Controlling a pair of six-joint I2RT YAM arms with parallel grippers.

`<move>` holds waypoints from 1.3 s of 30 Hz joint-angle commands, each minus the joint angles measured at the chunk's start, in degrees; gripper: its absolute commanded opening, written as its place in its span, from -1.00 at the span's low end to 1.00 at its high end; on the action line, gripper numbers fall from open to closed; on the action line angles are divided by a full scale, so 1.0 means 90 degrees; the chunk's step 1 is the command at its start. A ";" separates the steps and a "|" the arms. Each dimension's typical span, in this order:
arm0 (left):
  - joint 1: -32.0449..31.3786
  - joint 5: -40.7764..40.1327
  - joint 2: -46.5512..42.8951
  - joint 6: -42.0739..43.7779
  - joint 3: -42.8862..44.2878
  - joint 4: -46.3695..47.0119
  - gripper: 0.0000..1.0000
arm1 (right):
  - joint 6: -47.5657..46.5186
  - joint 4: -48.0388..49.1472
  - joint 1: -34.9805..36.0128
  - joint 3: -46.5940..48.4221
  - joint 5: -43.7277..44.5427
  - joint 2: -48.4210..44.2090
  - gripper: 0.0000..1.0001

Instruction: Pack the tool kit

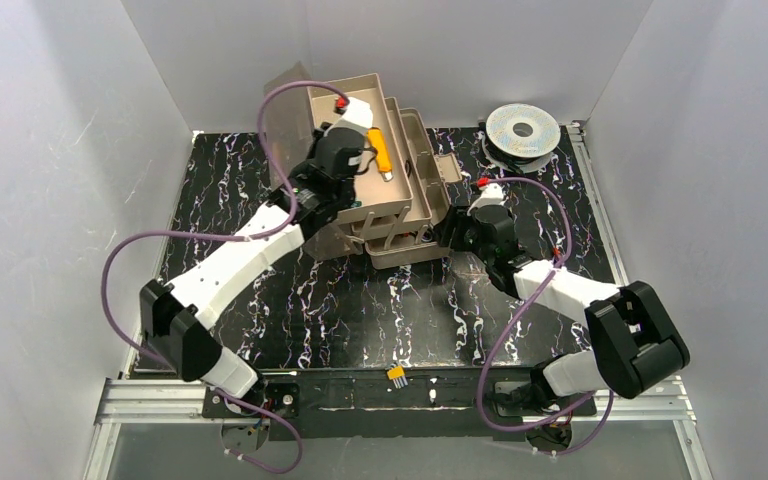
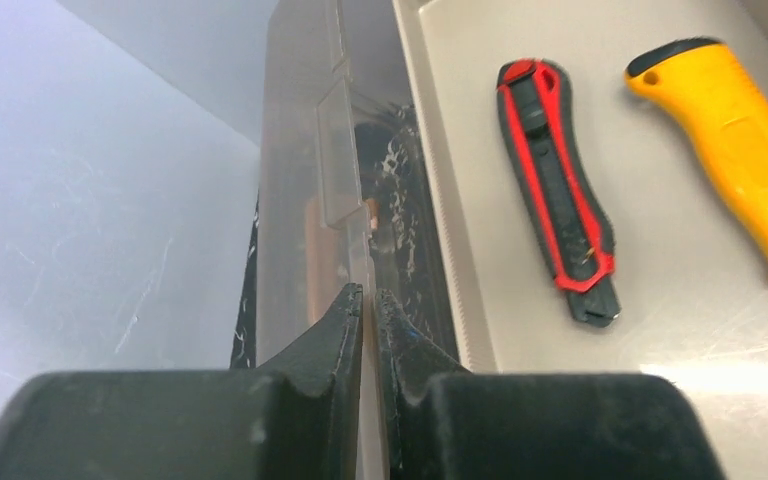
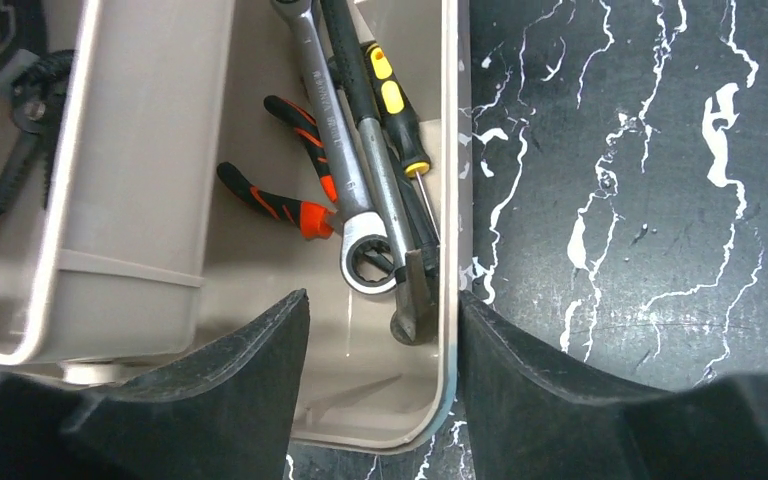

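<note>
Right tool [image 3: 380, 300], jaws apart, straddles the toolbox [image 3: 450, 150] wall, one finger inside, one over the bench [image 3: 610, 200]; below it lie a wrench [image 3: 335, 130], pliers [image 3: 280, 195] and a screwdriver [image 3: 392, 100]; the toolbox stands open by the middle of the bench's far edge; left tool [image 2: 370, 295] is clamped on the upright smoky lid [image 2: 300, 150]; beside it a tray holds a red-black knife [image 2: 558, 190] and yellow knife [image 2: 740, 150]; a wire spool [image 1: 523, 130] sits at the far right corner

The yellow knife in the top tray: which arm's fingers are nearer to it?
Left. The left fingers pinch the translucent lid right beside the tray where the yellow knife lies. The right fingers stand open farther away, over the bottom compartment with the wrench.
</note>
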 commanded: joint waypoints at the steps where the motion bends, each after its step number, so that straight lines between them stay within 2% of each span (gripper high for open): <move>1: -0.0592 -0.0483 0.0509 0.0587 0.0463 0.0551 -1.00 | 0.0146 0.0191 0.0113 0.0013 0.0632 -0.0440 0.28; 5: -0.0911 -0.0544 0.0982 0.0586 0.0747 0.0578 -1.00 | 0.0271 0.0034 0.0114 -0.0102 0.1278 -0.0762 0.39; 11: -0.1267 -0.0554 0.1583 0.0661 0.1322 0.0583 -1.00 | 0.0479 -0.0289 0.0090 -0.0230 0.2253 -0.1397 0.42; 14: -0.1411 -0.0431 0.1882 0.0556 0.1550 0.0576 -1.00 | 0.0709 -0.0355 0.0045 -0.0340 0.2765 -0.1588 0.42; 18: -0.1535 0.0066 0.2292 0.0175 0.1940 0.0347 -1.00 | 0.0824 -0.0392 -0.0047 -0.0406 0.2906 -0.1614 0.41; 19: -0.1537 0.0269 0.2403 -0.0057 0.2123 0.0136 -0.91 | 0.0837 -0.0478 -0.0071 -0.0362 0.2912 -0.1521 0.40; 21: -0.1543 0.0789 0.2603 -0.0567 0.2445 -0.0222 -0.09 | 0.0979 -0.0803 -0.0139 -0.0160 0.2913 -0.1335 0.40; 23: -0.1539 0.1600 0.2680 -0.1258 0.2651 -0.0430 0.46 | 0.1126 -0.1046 -0.0227 -0.0023 0.2882 -0.1181 0.40; 25: -0.1474 0.2364 0.2649 -0.1828 0.2756 -0.0445 0.73 | 0.1277 -0.1113 -0.0347 -0.0009 0.2721 -0.1104 0.41; 27: -0.1363 0.3579 0.2490 -0.2546 0.2687 -0.0190 0.94 | 0.1392 -0.1081 -0.0462 -0.0067 0.2520 -0.1069 0.40; 30: -0.1174 0.4913 0.2224 -0.3169 0.2637 0.0128 0.96 | 0.1500 -0.0991 -0.0579 -0.0131 0.2275 -0.1010 0.40; 34: -0.0853 0.6230 0.1724 -0.3854 0.2462 0.0250 0.96 | 0.1517 -0.0920 -0.0660 -0.0173 0.2145 -0.1011 0.39; 37: -0.0248 0.7483 0.0876 -0.4870 0.1428 0.1362 0.96 | 0.1503 -0.0837 -0.0682 -0.0210 0.2111 -0.1031 0.39; 39: 0.0105 0.7891 0.0307 -0.5411 0.0713 0.1947 0.96 | 0.1482 -0.0821 -0.0696 -0.0214 0.2091 -0.1058 0.38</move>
